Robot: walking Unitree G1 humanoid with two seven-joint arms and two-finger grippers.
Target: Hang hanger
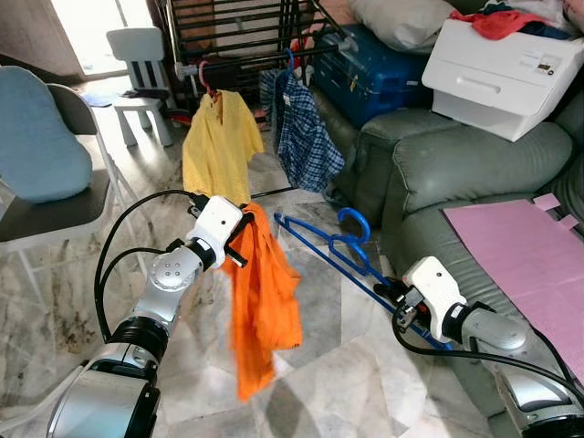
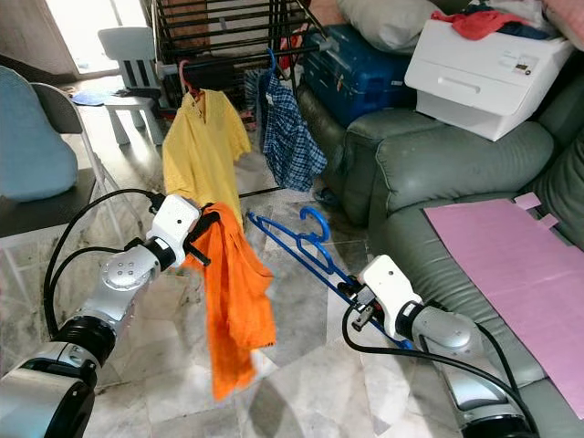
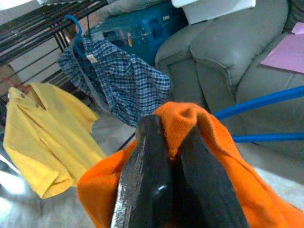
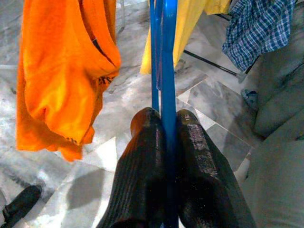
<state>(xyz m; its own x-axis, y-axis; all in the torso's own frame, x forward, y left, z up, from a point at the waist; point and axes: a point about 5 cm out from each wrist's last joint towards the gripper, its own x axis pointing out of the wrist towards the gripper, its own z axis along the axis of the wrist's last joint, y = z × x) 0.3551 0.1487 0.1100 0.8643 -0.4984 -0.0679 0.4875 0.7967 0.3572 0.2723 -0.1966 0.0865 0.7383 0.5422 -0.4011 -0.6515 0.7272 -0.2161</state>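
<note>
My left gripper [image 1: 245,239] is shut on the top of an orange shirt [image 1: 265,306], which hangs down over the marble floor. In the left wrist view its black fingers [image 3: 147,175] pinch the orange cloth [image 3: 190,118]. To the right, my right gripper [image 1: 394,294] is shut on the lower bar of a blue hanger [image 1: 333,246]. That hanger points toward the shirt, with its hook [image 1: 356,221] curling upward. The right wrist view has the blue bar [image 4: 164,57] running out between the fingers [image 4: 142,161], with the orange shirt [image 4: 61,71] beside it.
A black drying rack [image 1: 246,36] at the back holds a yellow shirt [image 1: 219,146] and a blue checked shirt [image 1: 306,137]. A grey sofa [image 1: 456,164] at right carries a pink sheet [image 1: 525,265], a white box [image 1: 506,68] and a blue suitcase [image 1: 374,73]. Chairs [image 1: 55,173] stand left.
</note>
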